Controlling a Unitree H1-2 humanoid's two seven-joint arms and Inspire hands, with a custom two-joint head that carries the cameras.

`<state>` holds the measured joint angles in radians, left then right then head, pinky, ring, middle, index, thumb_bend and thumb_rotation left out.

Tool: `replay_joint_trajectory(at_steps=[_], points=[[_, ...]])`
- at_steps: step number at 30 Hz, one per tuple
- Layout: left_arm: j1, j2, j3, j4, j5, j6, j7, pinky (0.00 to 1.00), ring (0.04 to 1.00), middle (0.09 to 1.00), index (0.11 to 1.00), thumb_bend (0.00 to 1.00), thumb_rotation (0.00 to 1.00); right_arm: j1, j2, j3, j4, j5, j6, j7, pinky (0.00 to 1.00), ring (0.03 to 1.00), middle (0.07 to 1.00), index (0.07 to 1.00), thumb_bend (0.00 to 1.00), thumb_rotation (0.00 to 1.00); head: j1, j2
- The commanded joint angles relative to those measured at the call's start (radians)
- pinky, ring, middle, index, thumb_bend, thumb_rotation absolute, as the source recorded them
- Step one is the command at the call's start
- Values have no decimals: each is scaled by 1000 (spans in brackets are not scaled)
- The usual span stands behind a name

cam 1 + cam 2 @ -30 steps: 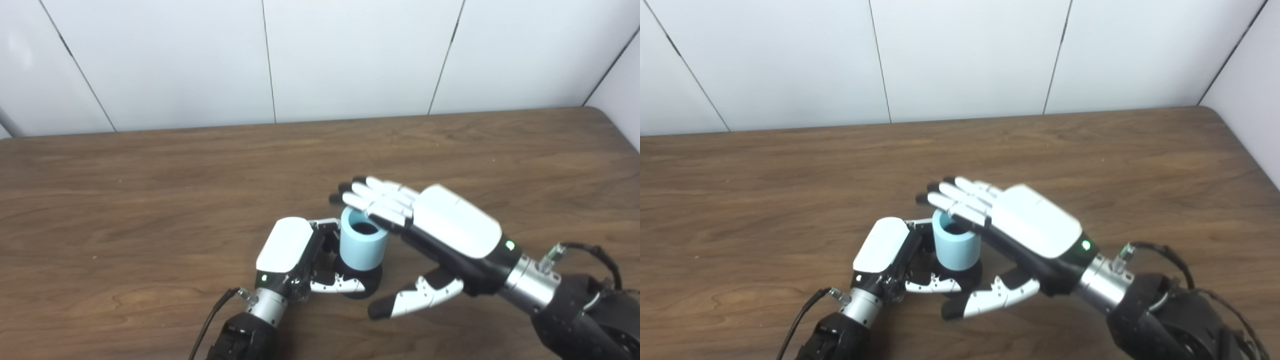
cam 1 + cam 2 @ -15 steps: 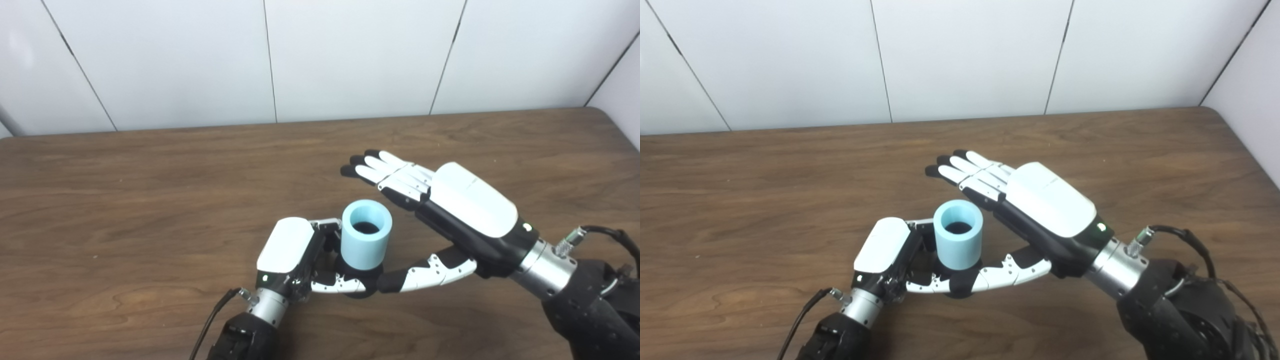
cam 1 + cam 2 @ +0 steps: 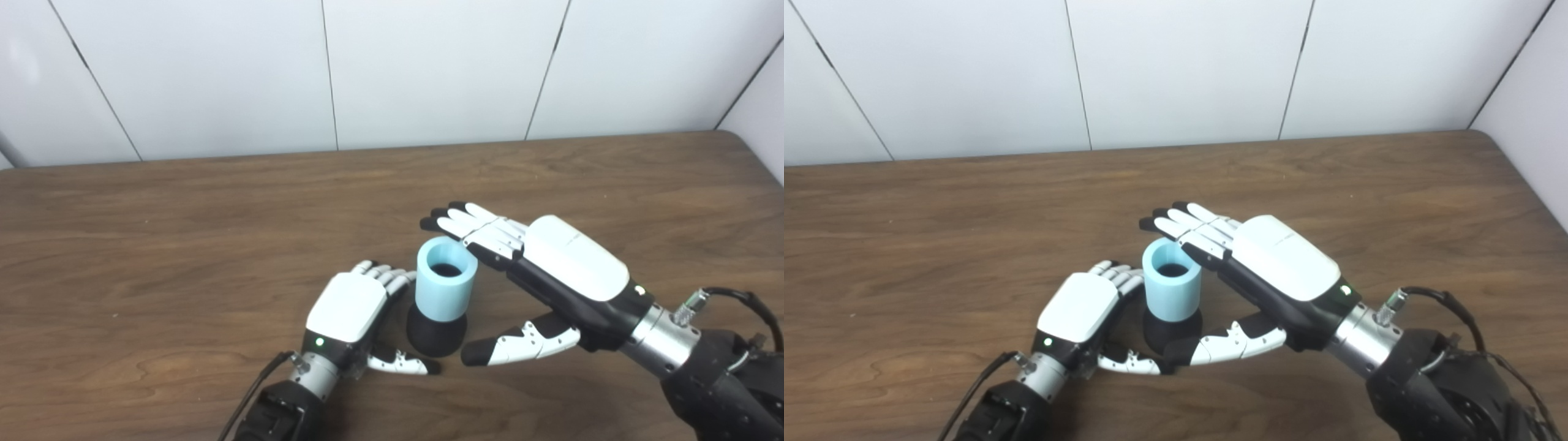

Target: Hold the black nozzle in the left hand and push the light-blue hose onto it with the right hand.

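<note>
The light-blue hose [image 3: 446, 279] is being seen standing upright on the black nozzle [image 3: 435, 331], its open mouth facing up and its lower end seated over the nozzle's top; the nozzle's wider base is resting on the wooden table [image 3: 184, 245]. The long axis of the pair is running vertically, so any further seating push is judged to have to go straight down along it.

Taking the hose as the landmark: the left hand [image 3: 349, 309] is being held just to its left, fingers extended and spread, the thumb lying low near the nozzle's base. Nothing is being gripped by it, although the task calls for the nozzle to be held there. Whether its fingertips are touching the hose cannot be told.

The right hand [image 3: 551, 269] is being held to the right of and partly above the hose, flat and open, palm down, its fingers [image 3: 471, 223] reaching over the far right edge of the rim. Its thumb is pointing toward the nozzle's base from the right. Contact with the rim cannot be confirmed.

Both hands are being kept close; the right one is judged better placed for a downward press, and the nozzle is left unsteadied meanwhile.
</note>
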<state>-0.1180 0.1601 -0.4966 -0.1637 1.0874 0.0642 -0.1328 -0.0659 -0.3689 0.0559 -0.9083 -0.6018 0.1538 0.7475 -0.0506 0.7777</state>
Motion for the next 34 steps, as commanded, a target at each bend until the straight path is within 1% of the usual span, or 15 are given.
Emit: replay_joint_trajectory(at_steps=[1,8,10,12,15,18,20,22,26,27,29,30,32,33,34], points=[[-38,0,21,-57,9,5,-4,917,876,875,867,1000,594,-13,-9,-5,-14,1,-7,-29,909,992,969,963,589,1000,-1,1],[-44,7,93,-126,-11,36,-60,917,894,896,899,1000,629,-5,-14,-11,3,6,-19,-48,915,992,969,969,591,1000,5,2],[-43,11,123,-144,-33,38,-60,908,890,896,906,1000,622,0,-15,-15,13,13,-25,-60,914,991,969,969,594,1000,5,2],[-38,12,160,-156,-67,32,-39,861,850,866,893,1000,632,6,-16,-19,24,20,-31,-77,907,987,967,966,592,1000,4,1],[-30,18,215,-175,-124,21,-17,742,789,822,861,1000,631,14,-14,-26,41,32,-35,-102,894,980,965,959,586,1000,5,0],[-21,33,274,-192,-215,-3,-1,668,768,807,836,1000,613,22,-5,-37,55,47,-11,-122,884,987,972,954,600,1000,5,0],[-10,47,315,-209,-272,-2,-3,647,768,806,828,1000,626,27,6,-49,65,70,14,-135,887,993,978,955,609,1000,4,1],[-1,54,342,-231,-305,14,-22,655,786,819,832,1000,640,32,11,-57,72,91,33,-146,900,999,988,965,609,1000,1,0],[45,43,436,-271,-478,33,-20,662,793,820,834,985,601,80,75,-96,136,159,39,-252,905,975,973,962,588,1000,-1,3],[61,34,455,-278,-522,44,-19,683,800,828,841,963,586,96,92,-104,157,170,36,-281,904,969,968,960,595,1000,-1,4],[81,19,479,-289,-580,67,-23,720,817,839,853,922,597,118,115,-114,185,189,32,-320,910,969,969,963,613,1000,-5,4],[93,9,489,-296,-611,87,-28,736,825,845,856,904,606,129,127,-118,203,198,22,-341,918,972,970,963,621,1000,-9,3],[117,0,508,-297,-703,111,-45,788,848,862,873,825,652,154,162,-131,257,244,-17,-399,896,965,976,961,579,1000,-11,2],[130,-4,517,-298,-755,139,-61,804,855,870,885,799,684,168,178,-137,293,263,-47,-434,874,957,973,955,565,1000,-8,3],[145,-6,523,-296,-801,157,-72,822,879,895,908,785,754,181,196,-143,335,277,-79,-471,852,947,971,952,543,1000,-8,4]])
